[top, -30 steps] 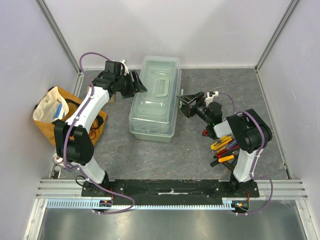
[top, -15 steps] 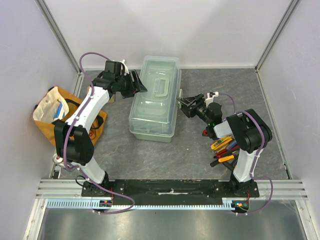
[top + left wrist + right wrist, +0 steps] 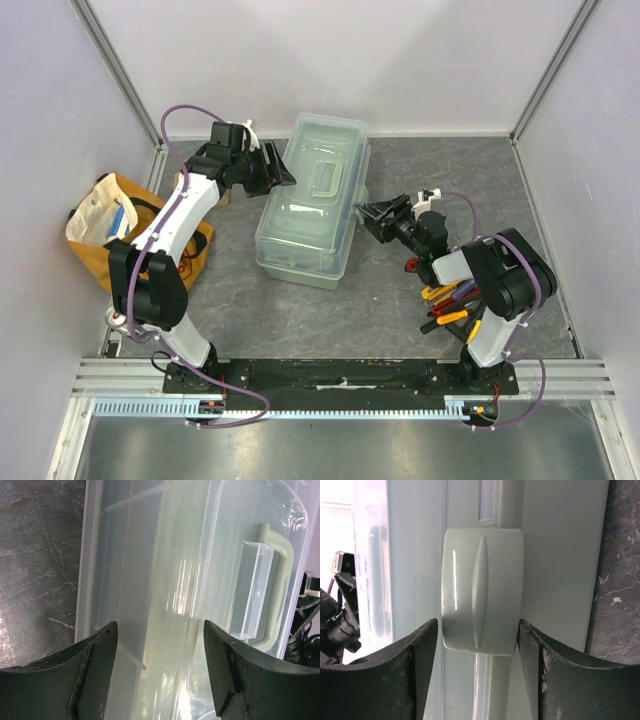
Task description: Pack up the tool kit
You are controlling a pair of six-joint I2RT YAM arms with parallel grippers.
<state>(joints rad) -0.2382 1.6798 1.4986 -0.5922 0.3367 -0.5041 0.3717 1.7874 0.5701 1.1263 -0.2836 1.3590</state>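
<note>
The pale green toolbox (image 3: 308,200) with its translucent lid shut lies mid-table, slightly skewed. My left gripper (image 3: 281,171) is open at the box's left long side; in the left wrist view its fingers (image 3: 95,655) straddle the lid's edge (image 3: 165,580), with the lid handle (image 3: 272,580) to the right. My right gripper (image 3: 371,216) is at the box's right side; its fingers (image 3: 415,660) stand on either side of the green latch (image 3: 482,590), closed on it. Hand tools (image 3: 450,300) with red, yellow and black handles lie by the right arm's base.
A yellow-orange cloth bag (image 3: 105,225) sits at the left wall beside the left arm. The enclosure walls ring the dark stone tabletop (image 3: 330,310). The right arm's elbow (image 3: 505,275) hangs over the tool pile.
The toolbox has turned a little, far end to the right and near end to the left. My right gripper and arm have shifted slightly toward the near side. The left gripper has barely moved.
</note>
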